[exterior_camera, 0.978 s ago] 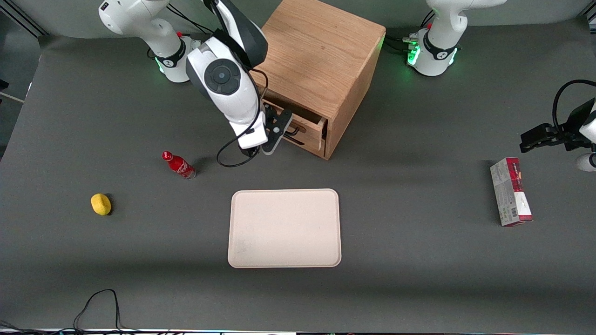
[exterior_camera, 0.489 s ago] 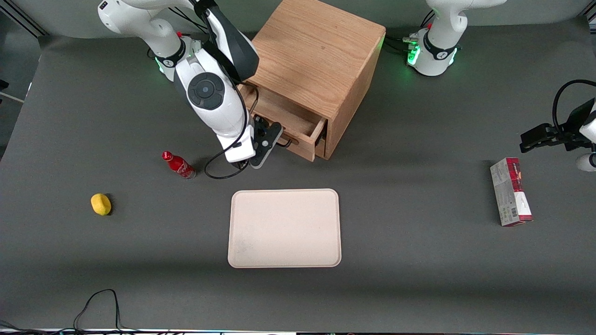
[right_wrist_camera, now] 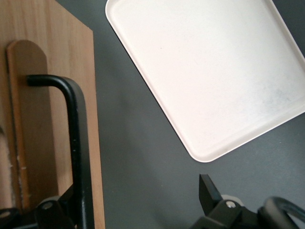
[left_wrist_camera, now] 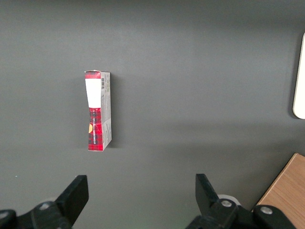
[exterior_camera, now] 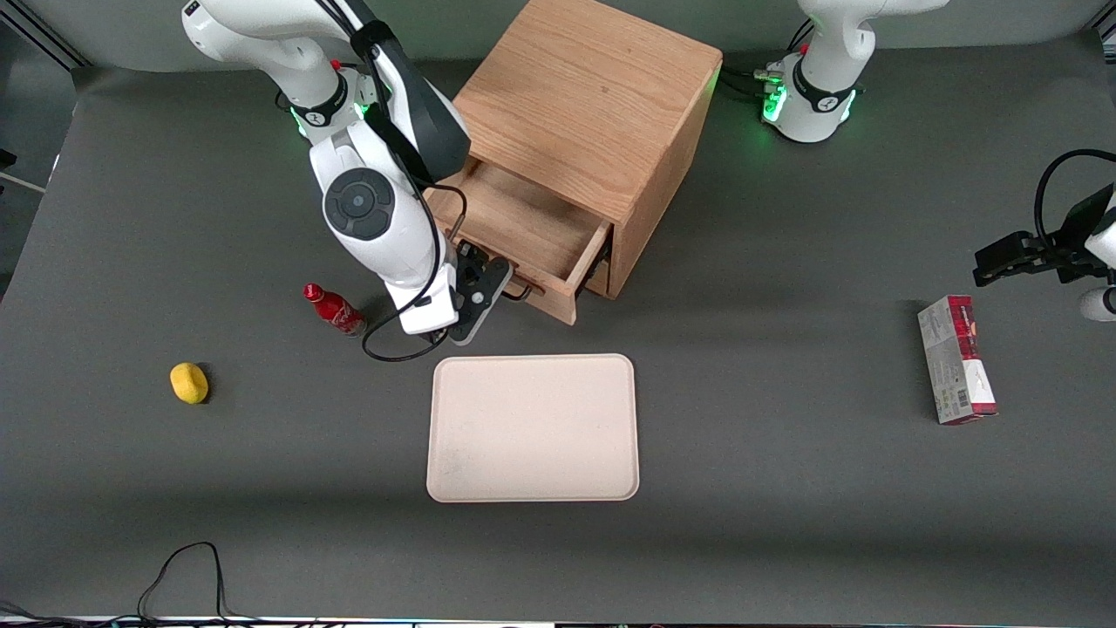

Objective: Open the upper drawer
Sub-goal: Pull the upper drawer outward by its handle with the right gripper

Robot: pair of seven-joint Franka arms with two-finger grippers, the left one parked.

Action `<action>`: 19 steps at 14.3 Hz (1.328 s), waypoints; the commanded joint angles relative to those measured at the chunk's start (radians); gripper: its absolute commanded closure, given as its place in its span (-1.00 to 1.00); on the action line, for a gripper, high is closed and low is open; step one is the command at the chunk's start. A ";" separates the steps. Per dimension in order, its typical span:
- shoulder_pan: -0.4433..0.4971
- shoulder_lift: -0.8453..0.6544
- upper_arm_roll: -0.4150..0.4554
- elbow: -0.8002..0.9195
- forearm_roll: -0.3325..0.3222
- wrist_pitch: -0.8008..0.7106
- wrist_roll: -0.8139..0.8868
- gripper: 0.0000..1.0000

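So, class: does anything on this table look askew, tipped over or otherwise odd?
The red bottle stands upright, nothing spilled. The cabinet sits skewed to the tray. The gripper is at the upper drawer handle, drawer pulled out.

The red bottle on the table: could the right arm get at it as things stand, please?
Probably yes: the gripper sits open at the handle of the upper drawer, and the red bottle rests close beside it on the table, with nothing between them.
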 commanded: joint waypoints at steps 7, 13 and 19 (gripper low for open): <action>-0.075 0.104 0.002 0.155 0.026 -0.070 -0.048 -1.00; -0.114 0.146 0.002 0.218 0.023 -0.113 -0.049 -1.00; -0.131 0.164 0.002 0.241 0.020 -0.113 -0.048 -1.00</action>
